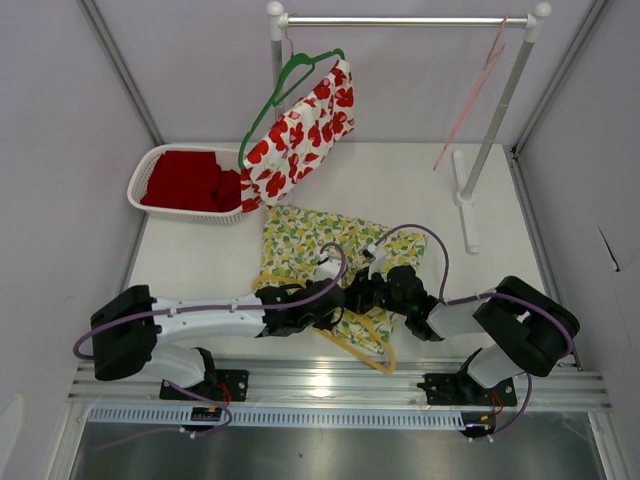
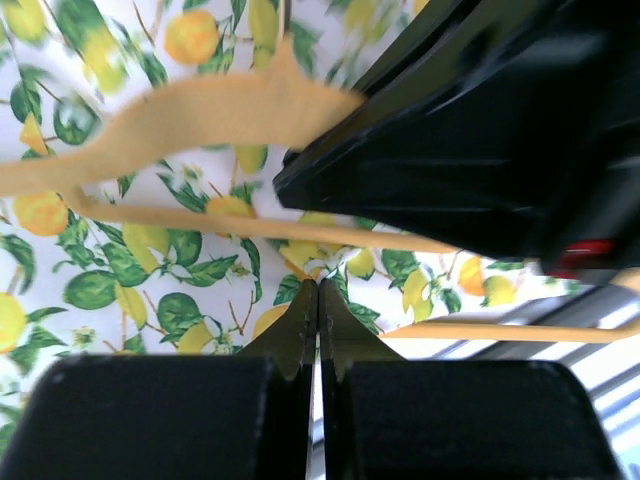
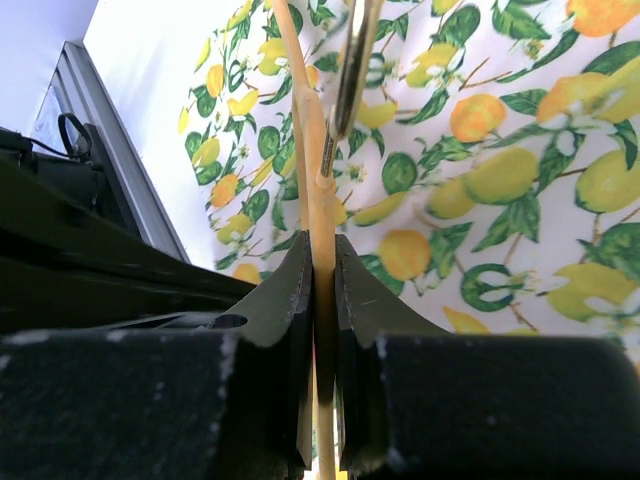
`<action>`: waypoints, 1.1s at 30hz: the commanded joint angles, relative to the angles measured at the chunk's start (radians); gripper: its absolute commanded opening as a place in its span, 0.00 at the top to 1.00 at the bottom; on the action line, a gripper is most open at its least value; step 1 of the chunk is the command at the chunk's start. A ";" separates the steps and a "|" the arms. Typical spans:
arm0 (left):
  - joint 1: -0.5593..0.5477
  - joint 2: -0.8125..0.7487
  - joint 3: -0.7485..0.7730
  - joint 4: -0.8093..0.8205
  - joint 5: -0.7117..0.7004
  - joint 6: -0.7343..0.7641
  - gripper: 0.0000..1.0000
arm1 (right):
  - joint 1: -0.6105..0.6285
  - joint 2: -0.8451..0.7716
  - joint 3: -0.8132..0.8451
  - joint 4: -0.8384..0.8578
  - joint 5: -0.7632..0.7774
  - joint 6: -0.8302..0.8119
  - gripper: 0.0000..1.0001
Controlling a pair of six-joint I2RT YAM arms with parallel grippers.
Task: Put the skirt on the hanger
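arms (image 1: pixel 210 318): white links, black joints | cables (image 1: pixel 444 262): purple, looped

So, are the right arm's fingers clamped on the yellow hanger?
Yes, the right fingers pinch the yellow hanger lying on the lemon-print skirt.

At far left of white worktop (image 1: pixel 400 190), white slotted plastic basket (image 1: pixel 150 165) holding red cloth (image 1: pixel 190 180). On metal clothes rail with white posts (image 1: pixel 400 20), red-and-white flowered garment (image 1: pixel 300 135) on thin green hanger (image 1: pixel 290 75); further right, thin pink hanger (image 1: pixel 480 80).
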 commanded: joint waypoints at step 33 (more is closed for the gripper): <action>-0.164 0.090 -0.022 0.428 0.164 0.259 0.56 | -0.055 0.026 0.014 -0.120 0.024 -0.014 1.00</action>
